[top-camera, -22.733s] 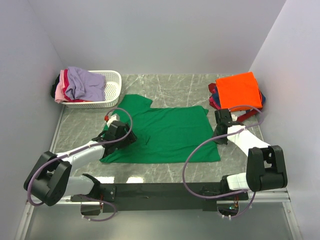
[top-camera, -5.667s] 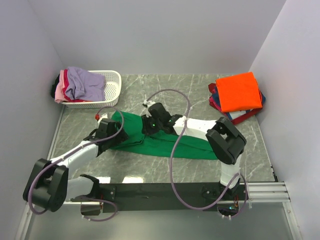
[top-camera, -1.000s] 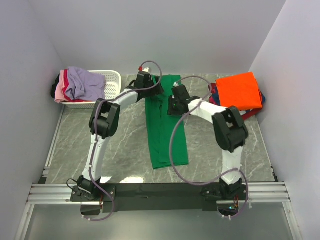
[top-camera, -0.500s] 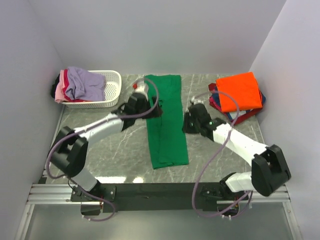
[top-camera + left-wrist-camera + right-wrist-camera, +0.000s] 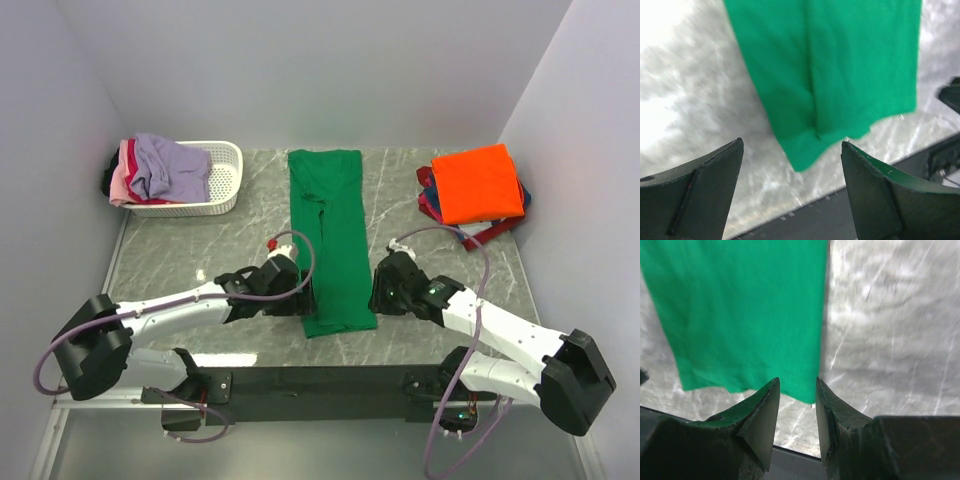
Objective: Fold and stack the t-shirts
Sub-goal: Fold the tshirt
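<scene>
Across the grey marble worktop (image 5: 220, 250), near to far: green t-shirt (image 5: 330, 240), a folded strip. Flanking its near end: left tool (image 5: 791, 145) wide, right tool (image 5: 797, 381) narrow, both empty. Far left, white basket (image 5: 228, 180); far right, orange t-shirt (image 5: 480, 180).

Green t-shirt (image 5: 330, 240), grey marbled table (image 5: 180, 250)

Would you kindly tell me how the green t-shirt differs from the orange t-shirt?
The green t-shirt is a long narrow strip; the orange t-shirt is a compact, near-square fold. The green one lies alone on the table; the orange one tops a pile of other shirts. Both are plain and lie flat.
</scene>
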